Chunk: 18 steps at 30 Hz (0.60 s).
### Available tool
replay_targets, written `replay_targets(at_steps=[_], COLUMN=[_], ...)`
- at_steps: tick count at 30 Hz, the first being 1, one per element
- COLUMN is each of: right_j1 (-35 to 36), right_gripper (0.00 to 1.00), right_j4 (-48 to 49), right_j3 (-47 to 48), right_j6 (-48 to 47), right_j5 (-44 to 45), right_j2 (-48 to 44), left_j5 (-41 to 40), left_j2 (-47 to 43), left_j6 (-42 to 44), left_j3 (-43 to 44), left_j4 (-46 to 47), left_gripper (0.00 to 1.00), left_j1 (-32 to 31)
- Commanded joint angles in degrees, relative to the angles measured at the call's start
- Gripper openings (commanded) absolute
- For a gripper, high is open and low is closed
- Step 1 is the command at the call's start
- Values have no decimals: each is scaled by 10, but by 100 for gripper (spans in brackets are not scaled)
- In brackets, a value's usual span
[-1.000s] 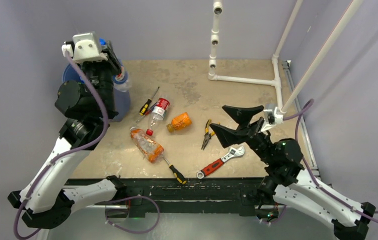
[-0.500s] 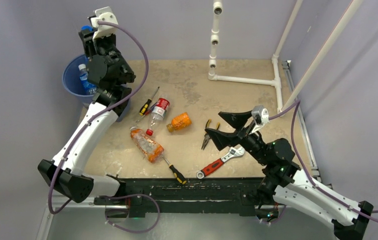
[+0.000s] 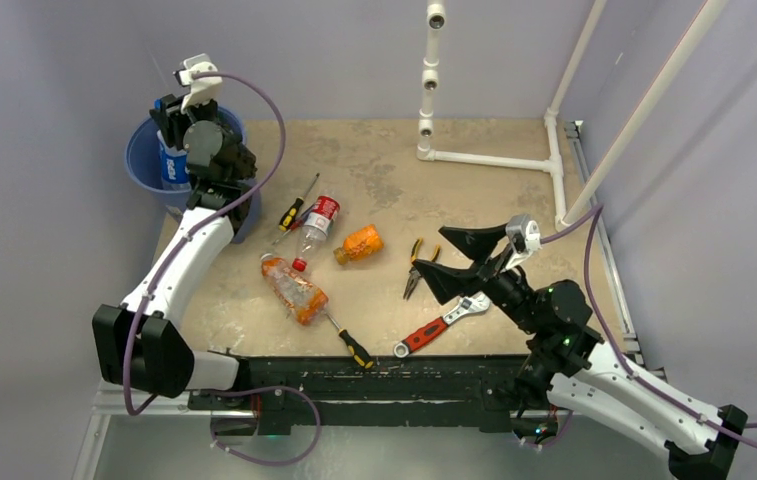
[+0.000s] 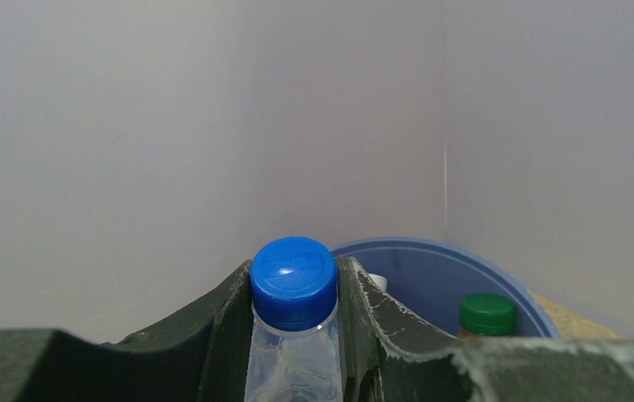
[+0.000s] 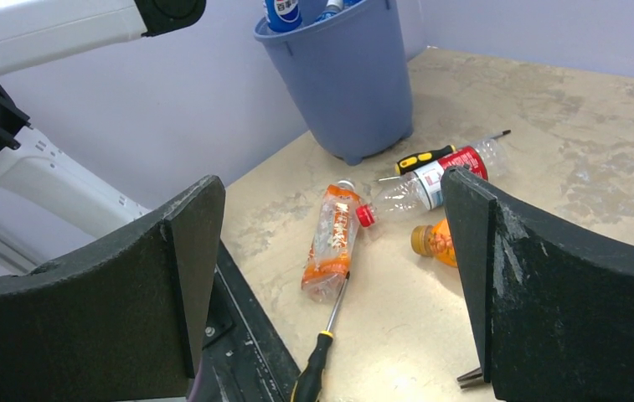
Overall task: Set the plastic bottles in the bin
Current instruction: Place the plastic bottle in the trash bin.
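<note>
Over the far left corner of the table, the left gripper [image 3: 168, 112] is hanging above the round blue bin [image 3: 140, 170], and its jaws are pinching one clear bottle [image 4: 293, 285] just under its blue cap, with the cap poking out between the two fingers. Beyond that cap, the left wrist view is showing the bin's rim and one green-capped bottle [image 4: 487, 313] sitting inside; how many more are lying in there cannot be told, though the right wrist view is catching at least two tops sticking up above the rim. Three bottles are lying on the table near the middle: a red-labelled bottle [image 3: 316, 222], a small orange bottle [image 3: 359, 243] just to its right, and a crushed bottle [image 3: 294, 290] with orange colouring nearer the front edge. Three screwdrivers are lying among them, the far two beside the red-labelled bottle and the near screwdriver [image 3: 349, 343] pointing at the crushed one. One pair of pliers [image 3: 414, 265] and one wrench [image 3: 442, 325] are lying to the right. Above these two tools, the right gripper [image 3: 451, 257] is hovering with its jaws spread wide and gripping nothing. A white pipe frame [image 3: 494, 158] is standing at the far right.
</note>
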Motion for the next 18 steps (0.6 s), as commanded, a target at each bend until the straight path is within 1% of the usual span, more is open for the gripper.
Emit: replay_targets(at_steps=[1,7,13,18], right_j1=[3,3,3,3], right_gripper=[99,99,99,99], right_j4=[14,6,4,6], right_j3=[-8,-8,-7,-9], right_j6=[0,-1,-2,-1], right_j5=[-3,5,7,6], right_j2=[0,-3,-5,-4], left_j5=[14,38,39,48], left_j2=[-6,-4,-18,-36], left_j6=[-96,-232,-286,-319], left_j3=[-18,-57,-98,-119], left_j4=[-17,-116,-141,-144], left_gripper=[0,0,0,0], left_j1=[20,48,55,65])
